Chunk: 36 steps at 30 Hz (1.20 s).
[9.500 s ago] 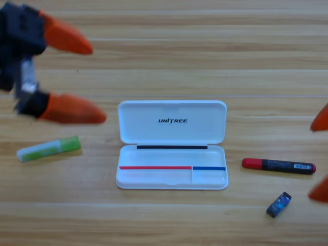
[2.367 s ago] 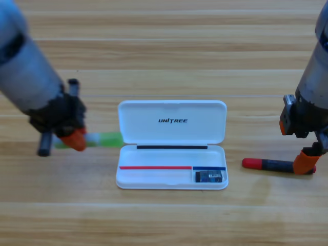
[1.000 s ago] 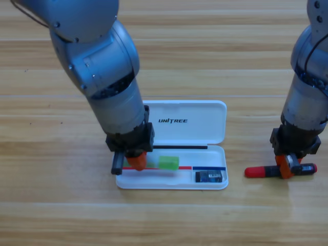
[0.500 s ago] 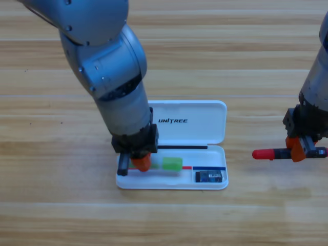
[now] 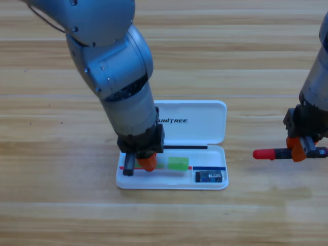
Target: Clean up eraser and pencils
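Note:
The white case [image 5: 215, 130] lies open in the middle of the table. The eraser [image 5: 209, 177] sits in the tray's small right compartment. My left gripper [image 5: 147, 162] points down into the tray's long left compartment, shut on the white pencil with the light-green end [image 5: 178, 163], which is held above the tray, over the red strip. At the right edge my right gripper [image 5: 298, 149] is shut on the dark red-capped pencil [image 5: 267, 153], holding it level above the table, red cap pointing left toward the case.
The left arm's grey body [image 5: 115, 66] slants down from the top left and covers the case lid's left part. The right arm [image 5: 315, 102] comes down along the right edge. Bare wooden table [image 5: 61, 205] surrounds the case.
The left gripper has moved the green-ended pencil a little further right above the tray. The right gripper with the red-capped pencil has held still since half a second ago.

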{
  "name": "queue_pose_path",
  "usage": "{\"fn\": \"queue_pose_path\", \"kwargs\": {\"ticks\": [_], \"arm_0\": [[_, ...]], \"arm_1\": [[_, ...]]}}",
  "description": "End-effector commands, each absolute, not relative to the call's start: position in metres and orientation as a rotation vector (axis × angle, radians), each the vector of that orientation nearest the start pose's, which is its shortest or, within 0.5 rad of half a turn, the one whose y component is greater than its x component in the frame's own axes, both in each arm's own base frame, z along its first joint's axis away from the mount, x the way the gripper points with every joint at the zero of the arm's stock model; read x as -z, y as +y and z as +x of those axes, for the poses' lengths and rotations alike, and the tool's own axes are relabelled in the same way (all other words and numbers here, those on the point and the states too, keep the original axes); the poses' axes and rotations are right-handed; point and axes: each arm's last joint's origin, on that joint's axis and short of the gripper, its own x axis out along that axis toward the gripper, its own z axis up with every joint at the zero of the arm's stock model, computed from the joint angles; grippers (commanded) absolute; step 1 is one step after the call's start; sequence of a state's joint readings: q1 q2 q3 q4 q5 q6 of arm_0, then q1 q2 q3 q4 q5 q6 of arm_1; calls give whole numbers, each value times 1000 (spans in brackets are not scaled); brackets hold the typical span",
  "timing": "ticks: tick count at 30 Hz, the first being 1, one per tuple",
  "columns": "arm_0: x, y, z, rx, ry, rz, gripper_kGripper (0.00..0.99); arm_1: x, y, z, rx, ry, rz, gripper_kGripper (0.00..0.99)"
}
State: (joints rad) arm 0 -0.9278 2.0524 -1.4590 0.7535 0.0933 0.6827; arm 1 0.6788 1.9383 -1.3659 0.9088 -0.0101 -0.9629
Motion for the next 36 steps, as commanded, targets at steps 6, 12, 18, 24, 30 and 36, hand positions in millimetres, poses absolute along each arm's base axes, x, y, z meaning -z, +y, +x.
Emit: {"fn": "queue_pose_path", "kwargs": {"ticks": [6,12,18,24,30,36], "arm_0": [[-201,-326,240,1144,1019,1267,155],[-203,-324,239,1131,1029,1266,990],[-208,-322,238,1130,1022,1263,990],[-218,-319,235,1129,1012,1262,990],[-248,-303,224,1131,969,1257,990],[-284,-274,216,1103,930,1235,990]], "arm_1": [[-231,218,270,-1222,1133,-1285,0],[-230,218,270,-1221,1136,-1288,0],[-244,227,263,-1230,1121,-1292,0],[-266,275,254,-1259,1067,-1309,0],[-263,334,251,-1287,1043,-1337,0],[-242,373,251,-1289,1042,-1378,0]]}}
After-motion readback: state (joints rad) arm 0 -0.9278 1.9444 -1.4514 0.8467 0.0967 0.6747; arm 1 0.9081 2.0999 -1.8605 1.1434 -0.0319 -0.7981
